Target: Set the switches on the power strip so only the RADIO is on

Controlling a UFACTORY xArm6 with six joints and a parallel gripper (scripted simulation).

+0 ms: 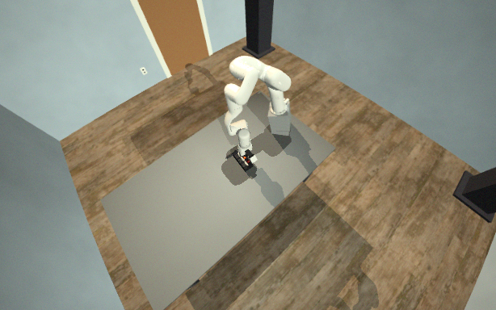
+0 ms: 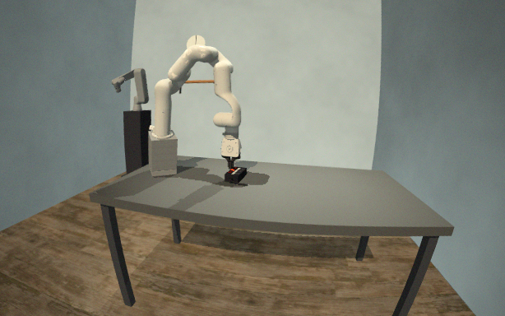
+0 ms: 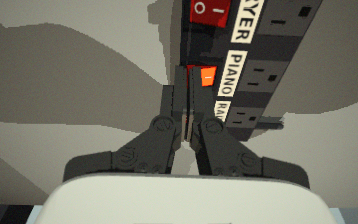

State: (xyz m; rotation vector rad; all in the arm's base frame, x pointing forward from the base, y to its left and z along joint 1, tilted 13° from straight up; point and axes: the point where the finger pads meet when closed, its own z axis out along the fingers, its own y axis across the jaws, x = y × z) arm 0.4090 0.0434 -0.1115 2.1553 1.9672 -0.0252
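Jaws pressed together with nothing between them, the gripper (image 3: 187, 85) points down at the power strip (image 3: 261, 60), its tips at the lit switch (image 3: 207, 76) beside the PIANO label (image 3: 229, 73). That strip lies flat on the bench (image 2: 342, 197), near the arm's pedestal (image 2: 163, 154).

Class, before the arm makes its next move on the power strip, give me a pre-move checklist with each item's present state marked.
1. Gripper shut, nothing held: ok.
2. Fingers lined up on the switch column: ok.
3. Power strip flat on the table, right way up: ok.
4. PIANO switch off: not ok, it glows.
5. Radio switch state: cannot tell, hidden behind the fingers.
6. Far red switch off: ok, looks unlit.
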